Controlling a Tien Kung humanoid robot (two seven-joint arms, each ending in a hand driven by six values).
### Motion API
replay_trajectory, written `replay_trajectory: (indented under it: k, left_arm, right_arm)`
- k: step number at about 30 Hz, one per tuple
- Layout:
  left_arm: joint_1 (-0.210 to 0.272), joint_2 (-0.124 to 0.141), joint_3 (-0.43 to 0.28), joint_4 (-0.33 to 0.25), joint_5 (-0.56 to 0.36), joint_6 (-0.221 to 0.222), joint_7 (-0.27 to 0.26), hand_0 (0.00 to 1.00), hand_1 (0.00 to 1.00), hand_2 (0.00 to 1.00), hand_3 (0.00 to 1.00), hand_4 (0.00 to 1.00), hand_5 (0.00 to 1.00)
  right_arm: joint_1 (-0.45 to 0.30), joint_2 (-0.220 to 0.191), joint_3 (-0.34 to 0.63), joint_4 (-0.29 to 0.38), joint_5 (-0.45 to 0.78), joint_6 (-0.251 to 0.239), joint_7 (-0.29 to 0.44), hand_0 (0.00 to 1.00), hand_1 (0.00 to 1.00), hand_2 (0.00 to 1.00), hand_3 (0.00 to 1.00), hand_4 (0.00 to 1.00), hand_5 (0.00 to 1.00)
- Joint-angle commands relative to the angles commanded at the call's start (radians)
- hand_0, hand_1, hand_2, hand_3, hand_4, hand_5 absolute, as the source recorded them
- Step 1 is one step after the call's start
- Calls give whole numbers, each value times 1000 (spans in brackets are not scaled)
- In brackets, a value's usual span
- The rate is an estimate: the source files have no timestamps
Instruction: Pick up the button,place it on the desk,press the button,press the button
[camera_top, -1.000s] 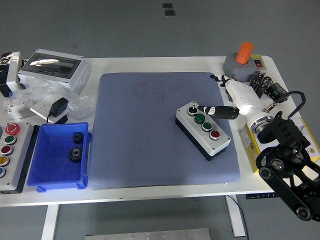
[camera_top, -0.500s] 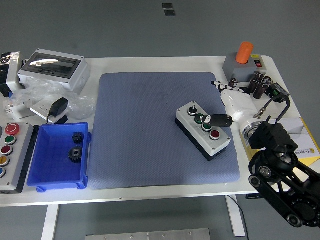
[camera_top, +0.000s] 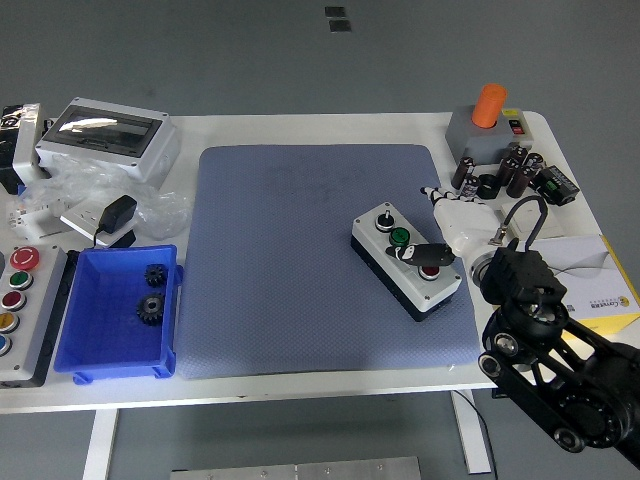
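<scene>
1. The button box (camera_top: 406, 259) sits unmoved on the mat's (camera_top: 300, 260) right side.
2. The right hand (camera_top: 440, 235) has shifted nearer — one finger (camera_top: 425, 254) extended over the middle of the button box, the others I cannot tell.

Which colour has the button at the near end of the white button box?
Red; the button shows best in the head view, just beside the right hand.

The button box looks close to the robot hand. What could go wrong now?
The right robot hand has a fingertip over the middle of the button box, between the green button and the red button, so it might press the wrong one. The box sits loose and angled on the blue mat, so a sideways push might slide it instead of clicking.
</scene>
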Motion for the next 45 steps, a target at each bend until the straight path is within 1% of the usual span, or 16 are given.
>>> replay_trajectory:
  k: [4, 6, 11, 12, 17, 18, 23, 24, 29, 30, 35, 36, 41, 42, 45]
  left_arm:
    - [3, -2, 3, 0, -4, 0, 1, 632, 632, 560, 661, 655, 203]
    - [4, -2, 5, 0, -6, 0, 2, 632, 632, 559, 661, 654, 202]
    - [3, -3, 6, 0, -7, -1, 0, 632, 632, 559, 661, 654, 202]
    - [3, -3, 7, 0, -8, -1, 0, 631, 632, 559, 661, 653, 200]
    - [2, -2, 8, 0, -7, -2, -1, 631, 632, 559, 661, 653, 200]
    - [2, -2, 7, 0, -7, -2, -1, 630, 632, 559, 660, 652, 199]
    - [0, -2, 8, 0, -6, -4, -3, 630, 632, 559, 660, 652, 199]
    - [0, -2, 8, 0, -6, -4, -4, 631, 632, 558, 660, 651, 197]
    - [-2, -2, 8, 0, -5, -7, -6, 631, 632, 558, 660, 651, 197]
    - [-2, -1, 7, 0, -4, -7, -6, 630, 631, 558, 659, 648, 193]
    - [-4, -2, 5, 0, -1, -9, -9, 630, 631, 558, 659, 648, 193]
    - [-4, -2, 5, 0, -1, -10, -10, 630, 632, 558, 659, 647, 188]
    - [-5, -1, 6, 0, 1, -11, -12, 630, 632, 558, 659, 647, 188]
    - [-6, -1, 6, 0, 1, -11, -12, 630, 632, 558, 657, 647, 186]
    - [-6, 0, 7, 0, 2, -12, -14, 630, 632, 558, 657, 647, 186]
  right_arm:
    - [0, -8, -10, 21, 34, -22, 19, 949, 961, 998, 998, 998, 675]
    - [2, -8, -23, 20, 50, -25, 19, 938, 959, 998, 998, 998, 680]
    - [9, 11, -58, -24, 62, -29, 1, 938, 959, 998, 998, 998, 680]
    - [12, 14, -66, -30, 61, -35, -1, 911, 943, 998, 998, 998, 723]
    - [28, 20, -96, -51, 53, -76, -10, 911, 943, 998, 998, 998, 723]
    - [31, 22, -101, -56, 52, -83, -12, 891, 923, 998, 998, 998, 709]
    - [38, 34, -112, -86, 52, -100, -17, 891, 923, 998, 998, 998, 709]
    - [39, 37, -114, -94, 53, -101, -17, 805, 865, 922, 998, 998, 695]
    - [42, 47, -125, -116, 56, -106, -17, 805, 865, 922, 998, 998, 695]
    - [42, 48, -128, -120, 58, -107, -17, 687, 766, 845, 998, 998, 603]
    - [45, 51, -136, -131, 64, -118, -17, 687, 766, 845, 998, 998, 603]
    - [46, 51, -139, -133, 65, -123, -17, 545, 710, 809, 998, 986, 493]
    - [48, 52, -153, -146, 66, -162, -17, 545, 710, 809, 998, 986, 493]
    - [48, 52, -157, -148, 64, -169, -17, 325, 613, 744, 998, 942, 421]
    - [49, 53, -165, -154, 59, -177, -17, 325, 613, 744, 998, 942, 421]
